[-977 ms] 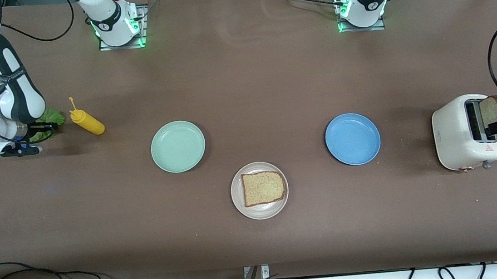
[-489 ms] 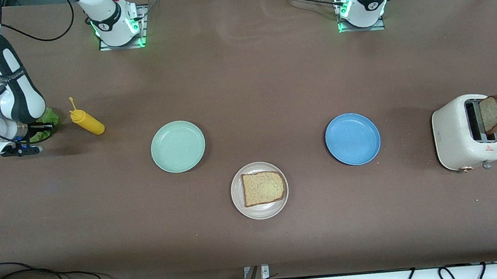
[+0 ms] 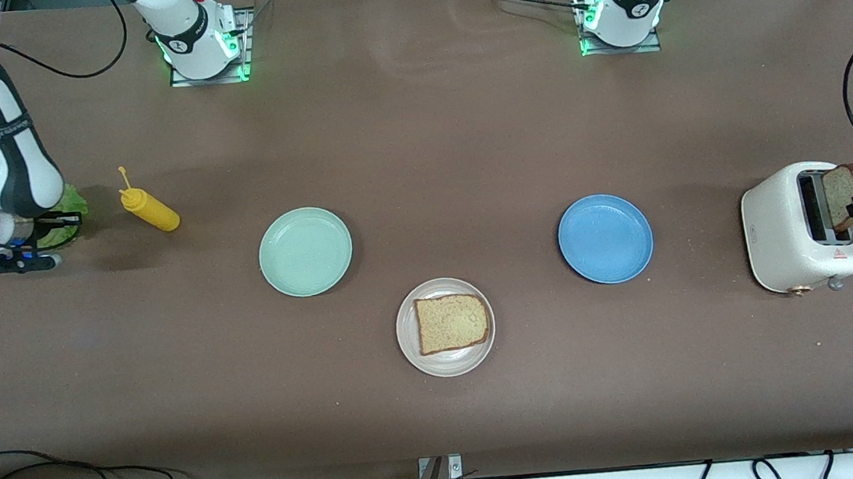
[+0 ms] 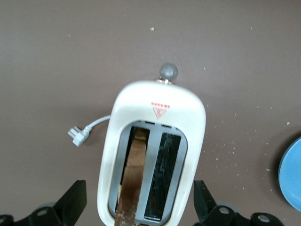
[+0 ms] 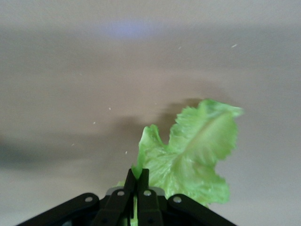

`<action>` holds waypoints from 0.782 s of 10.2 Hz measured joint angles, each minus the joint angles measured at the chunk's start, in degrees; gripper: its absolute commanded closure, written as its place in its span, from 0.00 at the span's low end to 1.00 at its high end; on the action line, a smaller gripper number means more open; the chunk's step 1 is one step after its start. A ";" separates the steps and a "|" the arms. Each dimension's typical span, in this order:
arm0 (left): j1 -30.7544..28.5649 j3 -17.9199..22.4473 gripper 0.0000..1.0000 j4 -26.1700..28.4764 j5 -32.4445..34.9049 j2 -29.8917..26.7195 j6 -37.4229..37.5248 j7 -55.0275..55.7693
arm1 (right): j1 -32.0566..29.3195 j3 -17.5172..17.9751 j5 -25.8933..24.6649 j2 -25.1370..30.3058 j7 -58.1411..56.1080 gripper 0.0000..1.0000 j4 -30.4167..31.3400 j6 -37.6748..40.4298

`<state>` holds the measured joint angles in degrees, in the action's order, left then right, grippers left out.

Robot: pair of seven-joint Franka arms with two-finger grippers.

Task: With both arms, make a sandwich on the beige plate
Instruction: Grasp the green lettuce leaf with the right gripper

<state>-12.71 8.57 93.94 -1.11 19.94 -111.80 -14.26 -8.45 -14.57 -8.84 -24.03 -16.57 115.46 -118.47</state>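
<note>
The round, speckled beige plate (image 3: 448, 368) sits at six o'clock from the table's centre in the front view. One square slice of brown speckled bread (image 3: 452, 323) lies flat on it.

At nine o'clock, the right gripper (image 5: 136, 186) is clenched on one edge of the ruffled light-green lettuce leaf (image 5: 193, 150), and most of the leaf hangs loose past the fingers. That pinch looks thin. A quick swing toward the plate may let the leaf slip out, or fold it so it lands half off the bread. The yellow squeeze bottle (image 3: 150, 210) stands at three o'clock from the leaf, roughly on the way to the plate, so a low pass could knock it over.

At three o'clock, the left gripper (image 4: 138, 212) hangs over the cream-white two-slot toaster (image 3: 781, 229). Its jaws are spread wide above the toaster, to either side of the second brown slice (image 4: 132, 176) that leans in one slot. Closing from here would probably clamp the casing. A grab that catches only the crust could tear it, or drag the light toaster along.

If both arms arrive over the plate together, they may collide.
</note>
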 measured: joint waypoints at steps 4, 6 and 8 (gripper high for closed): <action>-0.15 -0.02 0.00 9.19 0.00 -3.80 -11.33 -0.05 | 2.53 1.07 0.03 1.21 1.96 1.00 -13.80 17.79; -0.16 -0.04 0.00 13.24 0.00 -5.02 -15.42 -0.07 | 6.09 1.32 0.41 1.31 7.00 1.00 -21.04 27.62; -0.19 -0.06 0.00 14.32 0.00 -5.39 -16.06 -0.13 | 10.51 1.50 4.26 1.34 14.10 1.00 -27.23 34.39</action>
<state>-12.90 8.51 108.26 -1.11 14.55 -127.86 -14.40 2.06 -13.07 -4.59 -22.68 -2.47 88.22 -84.07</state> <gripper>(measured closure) 0.000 0.965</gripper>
